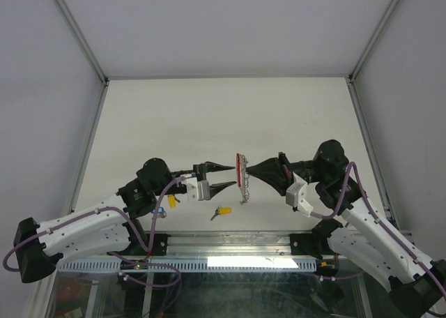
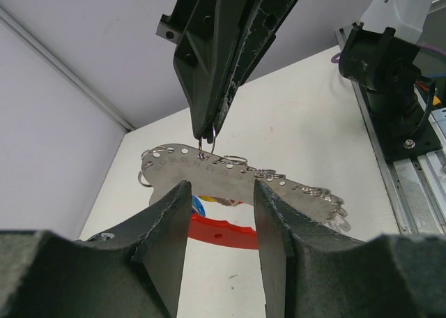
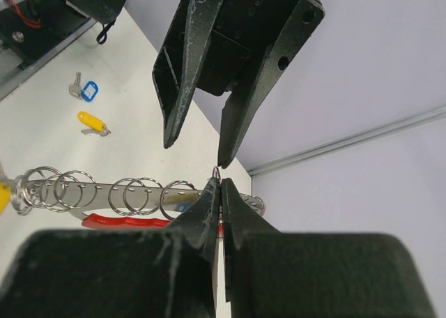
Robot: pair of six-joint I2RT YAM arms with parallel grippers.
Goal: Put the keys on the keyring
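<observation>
The keyring [image 1: 242,177] hangs in the air between the two arms, its red plastic band [image 2: 224,232] joined to a silver strip [image 2: 237,180] carrying a row of rings [image 3: 136,194]. My right gripper [image 3: 220,182] is shut on one small ring at the strip's top edge, which holds the keyring up. Facing it, my left gripper [image 2: 221,187] is open; its fingertips [image 3: 224,161] stand just short of the strip with nothing between them. A yellow-tagged key [image 1: 223,210] lies on the table below. A blue-tagged key [image 3: 87,90] and another yellow-tagged key [image 1: 171,201] lie by the left arm.
The white table [image 1: 223,116] is walled in by grey panels on three sides. A metal rail [image 1: 230,245] with the arm bases runs along the near edge. The right arm's base mount [image 2: 390,88] stands at the table's edge.
</observation>
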